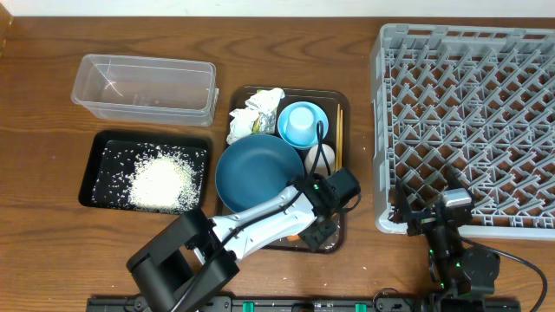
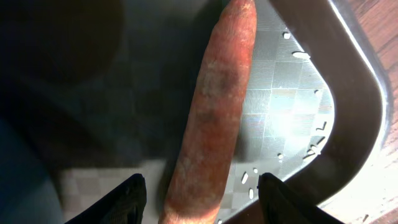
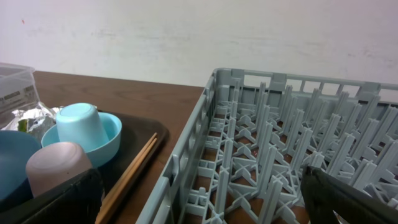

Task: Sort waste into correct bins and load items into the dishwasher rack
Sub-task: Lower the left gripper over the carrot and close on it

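Note:
An orange carrot (image 2: 217,112) lies in the front right corner of the dark-brown serving tray (image 2: 351,93). My left gripper (image 2: 202,199) is open, one finger on each side of the carrot's near end. In the overhead view the left gripper (image 1: 316,232) hides most of the carrot. The tray (image 1: 286,89) also holds the dark-blue bowl (image 1: 258,176), pale-blue bowl (image 1: 319,115), whitish cup (image 1: 319,159), chopsticks (image 1: 339,137) and crumpled wrappers (image 1: 256,113). Rice (image 1: 160,180) lies in the black tray (image 1: 94,165). My right gripper (image 1: 434,217) is open and empty at the grey rack's (image 1: 381,130) front left corner.
The clear tub (image 1: 143,87) stands behind the black tray at the far left. A pale-blue cup (image 3: 78,121) sits upside down in the pale-blue bowl. A few rice grains (image 2: 249,180) lie on the serving tray by the carrot. The rack's wall (image 3: 186,149) rises right of the chopsticks (image 3: 134,168).

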Tool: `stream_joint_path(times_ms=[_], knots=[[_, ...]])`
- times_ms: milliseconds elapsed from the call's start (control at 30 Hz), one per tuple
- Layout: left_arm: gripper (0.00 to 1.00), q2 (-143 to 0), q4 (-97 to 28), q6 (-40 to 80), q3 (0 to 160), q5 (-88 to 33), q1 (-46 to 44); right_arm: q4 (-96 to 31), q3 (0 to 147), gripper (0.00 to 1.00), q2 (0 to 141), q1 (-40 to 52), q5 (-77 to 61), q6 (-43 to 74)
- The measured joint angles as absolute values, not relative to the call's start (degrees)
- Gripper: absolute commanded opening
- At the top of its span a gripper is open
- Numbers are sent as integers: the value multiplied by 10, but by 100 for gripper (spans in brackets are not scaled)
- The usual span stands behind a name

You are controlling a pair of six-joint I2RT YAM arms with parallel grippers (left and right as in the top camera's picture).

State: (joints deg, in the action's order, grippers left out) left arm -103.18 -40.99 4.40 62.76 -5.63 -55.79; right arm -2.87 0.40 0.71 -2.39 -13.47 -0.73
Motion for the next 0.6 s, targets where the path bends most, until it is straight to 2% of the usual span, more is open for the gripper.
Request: stream_joint_path(times_ms=[467,533,600], knots=[[53,-1032,-380,42,609,-57,-558,-29,4,99,7,-24,-135,-7],[47,-1032,-380,42,607,-57,-558,-29,4,99,7,-24,-135,-7],[46,-1032,-380,42,605,-57,-558,-29,4,99,7,-24,-135,-7]])
